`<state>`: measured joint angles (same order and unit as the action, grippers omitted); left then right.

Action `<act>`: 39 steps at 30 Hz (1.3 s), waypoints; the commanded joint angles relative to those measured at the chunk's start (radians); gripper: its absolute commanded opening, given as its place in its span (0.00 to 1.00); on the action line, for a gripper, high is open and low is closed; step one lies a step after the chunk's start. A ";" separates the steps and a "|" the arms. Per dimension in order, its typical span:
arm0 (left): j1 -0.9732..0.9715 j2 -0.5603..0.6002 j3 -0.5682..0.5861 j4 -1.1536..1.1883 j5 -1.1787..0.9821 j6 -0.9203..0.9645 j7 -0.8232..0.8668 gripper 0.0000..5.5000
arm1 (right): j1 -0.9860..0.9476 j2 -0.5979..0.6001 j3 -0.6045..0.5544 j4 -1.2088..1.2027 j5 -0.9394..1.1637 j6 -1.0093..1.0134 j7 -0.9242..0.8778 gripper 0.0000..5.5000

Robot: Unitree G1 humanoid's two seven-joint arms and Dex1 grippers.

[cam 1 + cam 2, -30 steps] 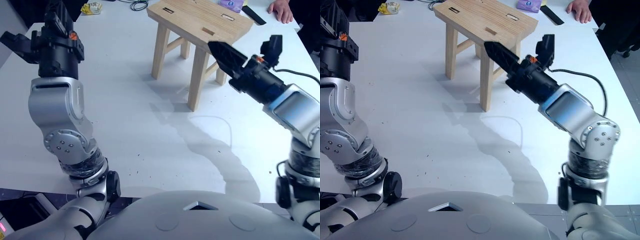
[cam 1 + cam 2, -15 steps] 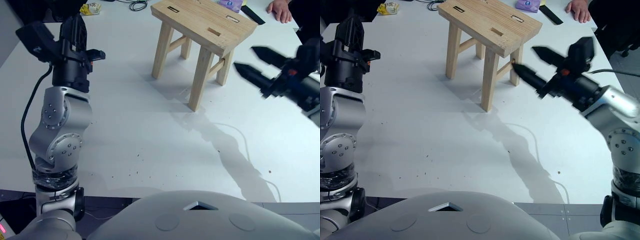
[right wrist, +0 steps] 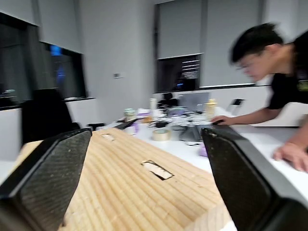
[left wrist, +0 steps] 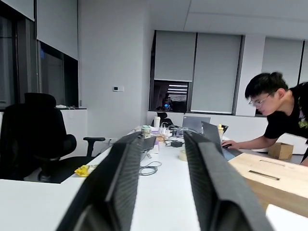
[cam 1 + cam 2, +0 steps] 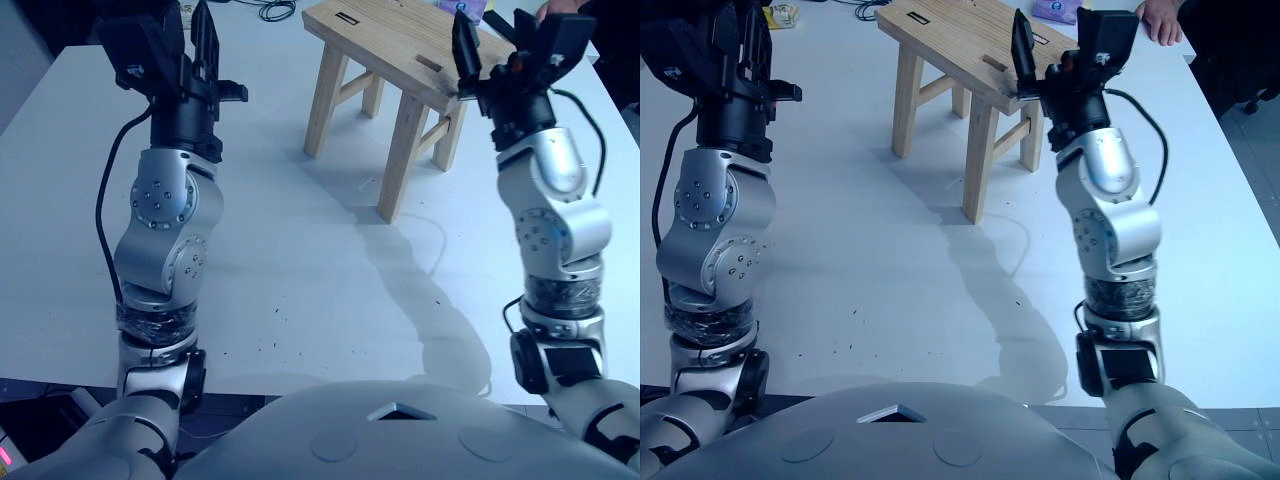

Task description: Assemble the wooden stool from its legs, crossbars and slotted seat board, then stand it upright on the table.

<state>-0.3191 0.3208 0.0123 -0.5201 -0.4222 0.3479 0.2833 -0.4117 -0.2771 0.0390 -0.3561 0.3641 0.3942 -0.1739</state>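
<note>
the pale wooden stool [image 5: 392,60] stands upright on all its legs on the white table [image 5: 300,280], towards the far side. its crossbars sit between the legs and the slotted seat board [image 3: 120,192] lies flat on top. judged from this, the build looks finished, which would explain why neither arm carries anything.

the left gripper [image 5: 190,30] is held high over the table's left side, well apart from the stool, with its two black fingers parted and nothing between them. it is still turning and opening, out of the way of the stool.

the right gripper [image 5: 505,55] is raised beside the stool's right end, jaws spread wide and empty. in the right wrist view the seat board's near corner shows in the gap between the two fingers [image 3: 48,178], slots facing up. it seems to sit just ahead of and below the tips rather than gripped, though depth here is hard to judge, so i cannot rule out a light touch at the seat's edge.
</note>
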 commanded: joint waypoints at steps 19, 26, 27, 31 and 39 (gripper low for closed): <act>-0.136 -0.164 0.071 0.187 0.288 -0.206 -0.051 0.44 | -0.188 0.120 0.012 0.105 -0.362 -0.165 0.011 0.76; -0.216 -0.165 0.083 0.153 0.269 -0.149 -0.107 0.44 | -0.235 0.144 -0.019 0.128 -0.368 -0.173 0.033 0.76; -0.215 -0.163 0.074 0.152 0.273 -0.130 -0.116 0.44 | -0.232 0.145 -0.018 0.127 -0.370 -0.172 0.038 0.76; -0.203 -0.185 0.048 0.118 0.262 -0.076 -0.147 0.44 | -0.232 0.151 -0.015 0.122 -0.382 -0.166 0.055 0.76; -0.209 -0.188 0.042 0.100 0.306 -0.097 -0.171 0.44 | -0.250 0.159 -0.017 0.127 -0.396 -0.157 0.082 0.76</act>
<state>-0.5267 0.1316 0.0527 -0.4178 -0.1412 0.2669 0.1183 -0.6447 -0.1223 0.0289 -0.2313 -0.0242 0.2303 -0.1025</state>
